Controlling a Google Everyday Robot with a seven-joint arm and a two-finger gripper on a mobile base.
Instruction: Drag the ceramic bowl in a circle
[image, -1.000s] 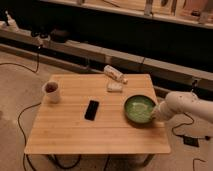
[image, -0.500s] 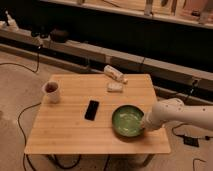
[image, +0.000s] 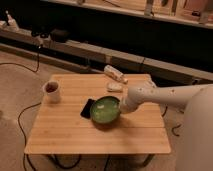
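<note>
Ceramic bowl (image: 105, 111) held by gripper (image: 121, 106)

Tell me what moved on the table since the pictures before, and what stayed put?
The round green ceramic bowl moved left across the wooden table, from near the right edge toward the middle, and is now held beside the flat black phone. The white arm's gripper moved it, holding the bowl's right rim. The small white mug and the pale objects at the back did not move.
</note>
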